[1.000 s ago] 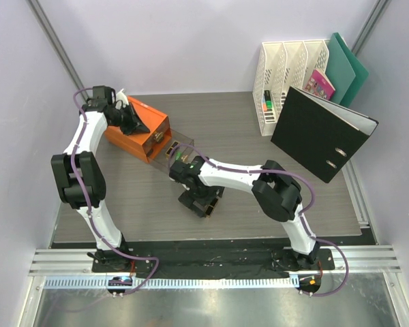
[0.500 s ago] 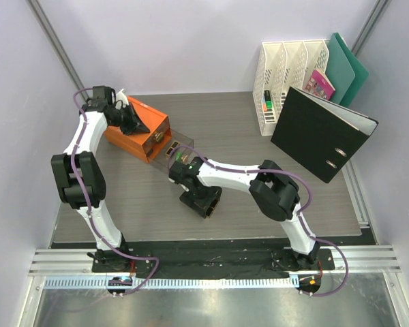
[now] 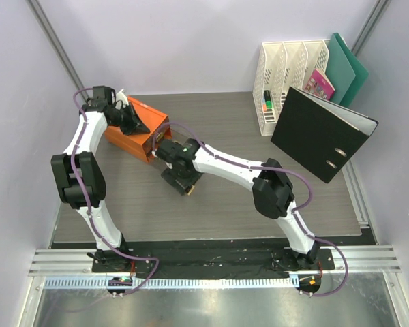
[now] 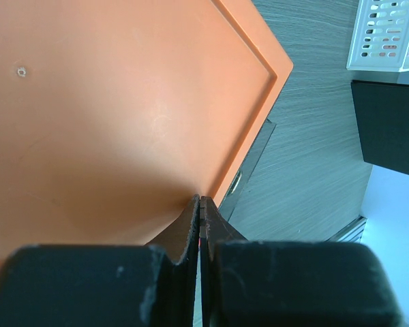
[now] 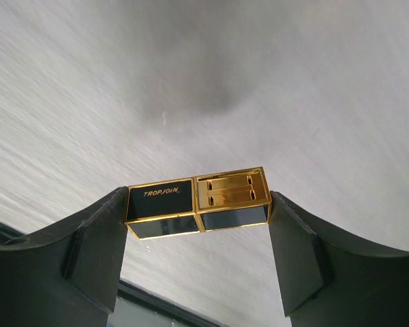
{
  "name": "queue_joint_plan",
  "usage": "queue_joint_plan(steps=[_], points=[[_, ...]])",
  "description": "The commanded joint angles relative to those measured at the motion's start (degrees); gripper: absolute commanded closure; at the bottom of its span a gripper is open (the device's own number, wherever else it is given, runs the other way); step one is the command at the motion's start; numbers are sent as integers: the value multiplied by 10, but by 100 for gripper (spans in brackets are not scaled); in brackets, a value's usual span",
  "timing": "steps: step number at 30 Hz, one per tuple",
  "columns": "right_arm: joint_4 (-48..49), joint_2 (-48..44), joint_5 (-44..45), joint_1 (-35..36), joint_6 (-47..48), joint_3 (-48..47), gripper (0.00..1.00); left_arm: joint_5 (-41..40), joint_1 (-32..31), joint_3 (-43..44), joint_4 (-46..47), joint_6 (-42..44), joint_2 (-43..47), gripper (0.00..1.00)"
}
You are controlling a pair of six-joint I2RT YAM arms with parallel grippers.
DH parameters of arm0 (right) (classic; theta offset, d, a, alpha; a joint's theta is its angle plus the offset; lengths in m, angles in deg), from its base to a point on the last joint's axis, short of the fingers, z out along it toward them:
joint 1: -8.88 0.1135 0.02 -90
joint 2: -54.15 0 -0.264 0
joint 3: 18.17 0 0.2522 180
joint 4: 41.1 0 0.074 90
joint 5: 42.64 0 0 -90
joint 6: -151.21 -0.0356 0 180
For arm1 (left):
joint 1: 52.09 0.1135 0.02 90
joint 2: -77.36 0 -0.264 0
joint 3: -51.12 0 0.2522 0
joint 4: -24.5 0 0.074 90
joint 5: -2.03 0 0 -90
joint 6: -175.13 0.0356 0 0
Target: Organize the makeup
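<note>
While the left fingers [image 4: 184, 228] are pressed together with no gap between them, their tips rest on the flat top of the orange box [image 3: 152, 117], close to its edge at 4 o'clock in the left wrist view. That box sits at about 10 o'clock on the grey wood-grain surface [image 3: 225, 129]. Just off the box at its 5 o'clock side, the right arm reaches in from the near edge. The right fingers [image 5: 99, 245] are spread wide and pinch a black-and-gold lipstick [image 5: 198, 201] by its two ends. The lipstick lies crosswise between them, one end touching each inner face. Its gold-framed cap half, printed TROPJOIN, points to 9 o'clock in the right wrist view and its gold-topped half to 3 o'clock. A soft shadow lies on the surface at 12 o'clock from the lipstick, apart from it. From above, the lipstick itself is mostly hidden under the right wrist. At 1 o'clock on the surface stands a white file rack [image 3: 286, 68] holding a pink booklet [image 3: 319, 85] and green folders [image 3: 347, 65]. A small green-topped item [image 3: 266, 101] in the rack's leftmost slot is too small to identify. A black binder [image 3: 320, 133] leans against the rack at about 2 o'clock.
</note>
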Motion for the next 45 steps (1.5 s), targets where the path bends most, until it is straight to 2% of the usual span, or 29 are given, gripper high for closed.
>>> queue_joint_plan(steps=[1, 7, 11, 12, 15, 16, 17, 18, 21, 23, 24, 26, 27, 37, 40, 42, 43, 44, 45], points=[[14, 17, -3, -34, -5, -142, 99, -141, -12, -74, -178, 59, -89, 100], [38, 87, -76, -93, -42, -294, 98, -140, -13, -76, -176, 58, -87, 100], [88, 126, -143, -128, -82, -326, 96, -139, -12, -79, -176, 59, -86, 100], [96, 130, -151, -131, -93, -327, 87, -140, -13, -79, -177, 60, -84, 100], [113, 143, -162, -135, -99, -327, 72, -140, -12, -81, -176, 59, -82, 100], [116, 146, -163, -135, -100, -327, 59, -140, -12, -82, -177, 59, -83, 100], [118, 148, -166, -136, -103, -326, 55, -140, -12, -81, -177, 60, -83, 100], [121, 152, -167, -135, -107, -326, 47, -140, -12, -81, -177, 59, -82, 100], [132, 151, -173, -135, -117, -322, 32, -140, -12, -80, -178, 59, -84, 100], [141, 147, -169, -135, -126, -320, 30, -141, -12, -78, -178, 59, -85, 100], [144, 141, -167, -135, -129, -319, 20, -140, -13, -78, -179, 59, -85, 100], [149, 134, -159, -135, -133, -318, 18, -142, -12, -78, -180, 59, -86, 100], [152, 129, -158, -137, -133, -313, 12, -141, -13, -77, -179, 59, -86, 100], [161, 83, -162, -152, -152, -256, 9, -142, -13, -77, -179, 59, -87, 100], [168, 65, -164, -162, -169, -229, 18, -141, -12, -77, -178, 59, -86, 100], [182, 40, -174, -168, -186, -186, 32, -142, -12, -77, -178, 59, -86, 100], [208, 32, -203, -173, -195, -167, 42, -143, -12, -78, -178, 59, -85, 100], [225, 22, -219, -184, -204, -125, 64, -143, -12, -78, -179, 60, -85, 100], [245, 6, -240, -189, -231, -102, 75, -143, -12, -78, -178, 59, -85, 100]])
